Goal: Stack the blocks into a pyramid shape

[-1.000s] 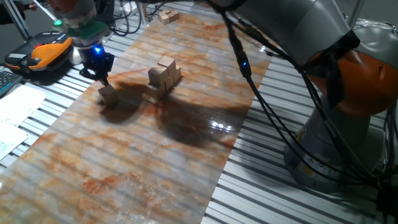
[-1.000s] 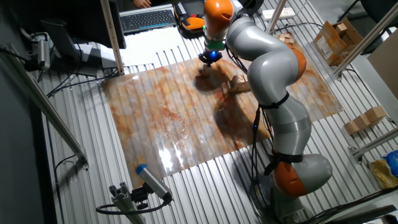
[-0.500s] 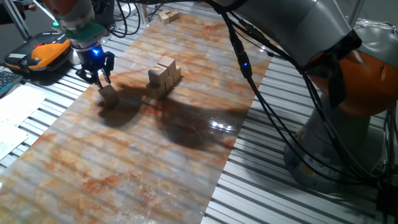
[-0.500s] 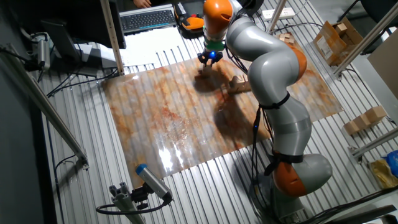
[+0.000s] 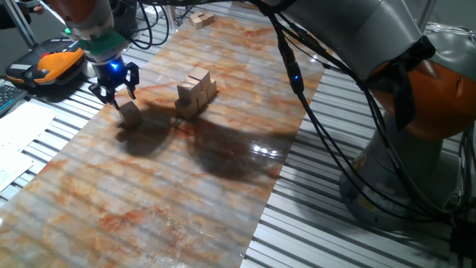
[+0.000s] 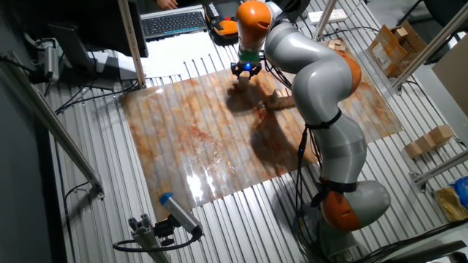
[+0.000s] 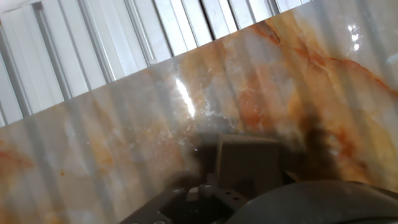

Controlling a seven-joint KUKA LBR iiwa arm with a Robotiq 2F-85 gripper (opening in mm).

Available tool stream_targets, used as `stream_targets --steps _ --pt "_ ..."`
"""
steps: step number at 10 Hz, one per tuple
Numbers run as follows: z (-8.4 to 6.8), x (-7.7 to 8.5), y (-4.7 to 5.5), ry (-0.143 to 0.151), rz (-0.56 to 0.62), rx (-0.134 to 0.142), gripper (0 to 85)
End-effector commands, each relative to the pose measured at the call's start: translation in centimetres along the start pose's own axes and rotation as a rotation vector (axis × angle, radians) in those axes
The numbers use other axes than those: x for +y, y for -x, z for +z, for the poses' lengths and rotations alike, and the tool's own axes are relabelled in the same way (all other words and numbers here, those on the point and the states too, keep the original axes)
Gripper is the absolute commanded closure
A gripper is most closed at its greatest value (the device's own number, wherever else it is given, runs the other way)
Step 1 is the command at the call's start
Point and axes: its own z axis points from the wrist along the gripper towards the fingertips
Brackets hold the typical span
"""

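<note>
One fixed view: low, close, along the marbled mat [image 5: 186, 193] toward 1 o'clock. Other fixed: high overhead, same mat. Hand view: near-surface, downward.

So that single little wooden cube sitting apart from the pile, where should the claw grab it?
Probably from straight above, with the fingers closing on two opposite flat sides. The lone block sits flat on the marbled mat, apart from the stacked blocks, so its sides look free all round. The gripper hangs open just above it, already pointing down.
</note>
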Motion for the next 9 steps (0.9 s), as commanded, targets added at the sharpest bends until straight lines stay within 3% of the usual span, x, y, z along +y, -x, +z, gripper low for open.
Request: stream_targets --steps 1,4,9 --pt "0.20 0.04 0.06 -0.003 0.008 -0.001 34.0" --pt "0.47 0.01 0.21 -0.010 0.053 -0.006 34.0" --pt "0.89 -0.11 0.47 0.007 0.082 0.004 34.0"
